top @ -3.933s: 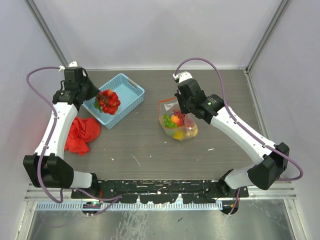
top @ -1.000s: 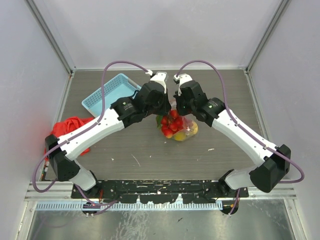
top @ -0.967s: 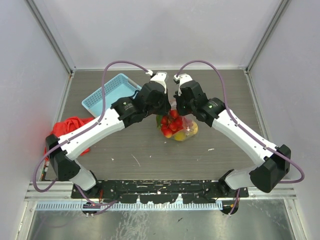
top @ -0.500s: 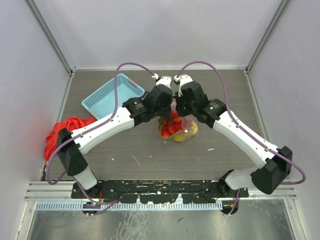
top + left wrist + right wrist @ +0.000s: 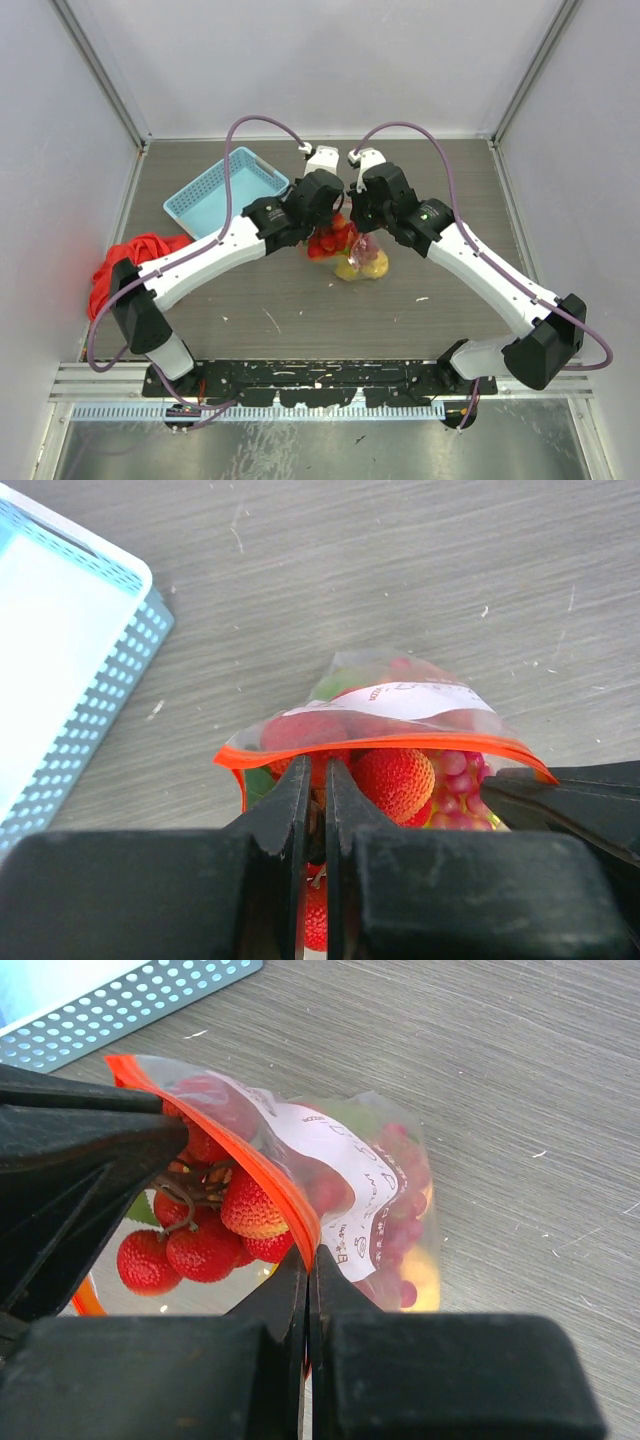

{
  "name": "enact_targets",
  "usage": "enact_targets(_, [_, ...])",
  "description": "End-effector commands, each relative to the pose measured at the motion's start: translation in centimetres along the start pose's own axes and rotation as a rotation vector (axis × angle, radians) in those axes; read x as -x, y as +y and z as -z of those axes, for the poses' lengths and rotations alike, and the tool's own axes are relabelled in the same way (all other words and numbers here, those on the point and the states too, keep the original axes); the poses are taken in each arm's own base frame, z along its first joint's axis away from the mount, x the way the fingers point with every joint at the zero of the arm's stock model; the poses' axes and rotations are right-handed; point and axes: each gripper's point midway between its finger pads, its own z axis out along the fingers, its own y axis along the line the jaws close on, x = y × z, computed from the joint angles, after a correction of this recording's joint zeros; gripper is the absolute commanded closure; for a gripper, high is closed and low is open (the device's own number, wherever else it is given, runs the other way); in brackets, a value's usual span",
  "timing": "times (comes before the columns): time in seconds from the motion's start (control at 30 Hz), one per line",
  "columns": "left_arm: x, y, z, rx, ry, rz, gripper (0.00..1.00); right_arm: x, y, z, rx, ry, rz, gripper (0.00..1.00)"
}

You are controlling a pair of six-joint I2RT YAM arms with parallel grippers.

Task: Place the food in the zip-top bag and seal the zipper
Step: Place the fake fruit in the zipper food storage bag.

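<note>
The clear zip-top bag (image 5: 364, 264) sits mid-table with its mouth held open and up. My right gripper (image 5: 308, 1255) is shut on the red-orange zipper strip (image 5: 250, 1165) at the near rim, next to the white label (image 5: 350, 1190). My left gripper (image 5: 311, 765) is shut on the stem of a bunch of red strawberries (image 5: 395, 780), holding it at the bag's mouth, just behind the zipper (image 5: 400, 742). Grapes (image 5: 458, 776) and a yellow fruit (image 5: 425, 1270) lie inside the bag. In the top view both grippers meet over the strawberries (image 5: 328, 241).
The light-blue mesh basket (image 5: 222, 190) stands at the back left, its corner also in the left wrist view (image 5: 60, 670). The red cloth (image 5: 120, 262) lies at the far left edge. The left gripper's black fingers (image 5: 80, 1150) crowd the bag's mouth.
My left arm has carried the strawberries from the basket to the bag's mouth. Over the last half second the bunch and the bag's top have shifted a little left. My right gripper still holds the zipper.
</note>
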Motion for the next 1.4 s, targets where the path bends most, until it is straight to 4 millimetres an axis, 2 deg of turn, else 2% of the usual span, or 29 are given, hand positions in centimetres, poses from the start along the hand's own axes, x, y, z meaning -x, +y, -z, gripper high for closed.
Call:
enact_targets(0.0, [4.7,0.8,1.8,0.031,-0.193,-0.033,1.00,2.9,1.1,1.2,0.056,-0.113,-0.034,0.99])
enact_targets(0.13, [3.5,-0.6,1.2,-0.027,-0.210,-0.097,1.00,2.9,1.3,0.8,0.064,-0.116,-0.040,1.00])
enact_targets(0.33, [-0.3,-2.8,0.8,-0.176,-0.171,-0.097,0.98,2.5,0.8,0.1,0.066,-0.122,-0.064,0.99])
enact_targets(0.6, [-2.2,-5.5,3.2,-0.379,-0.107,-0.013,0.78,2.3,0.3,-0.4,0.110,-0.119,-0.106,0.99])
enact_targets(0.67, [-2.5,-5.6,3.6,-0.394,-0.085,-0.001,0.69,2.2,0.2,-0.5,0.114,-0.116,-0.111,0.99])
enact_targets(0.83, [-1.6,-3.6,4.8,-0.329,-0.094,0.029,0.51,2.0,0.0,-0.5,0.115,-0.115,-0.109,0.99])
enact_targets(0.9, [-0.6,-2.7,5.9,-0.305,-0.113,0.044,0.47,2.0,-0.1,-0.5,0.114,-0.116,-0.107,0.99])
enact_targets(1.03, [-0.3,-0.1,6.5,-0.230,-0.097,0.088,0.41,2.1,-0.1,-0.4,0.118,-0.118,-0.104,0.99])
enact_targets(1.23, [-3.1,2.2,5.7,-0.184,0.034,0.173,0.40,2.0,-0.1,-0.4,0.118,-0.117,-0.105,0.99])
enact_targets(1.37, [-5.2,1.8,5.4,-0.219,0.106,0.216,0.44,2.0,-0.1,-0.4,0.120,-0.118,-0.103,0.99])
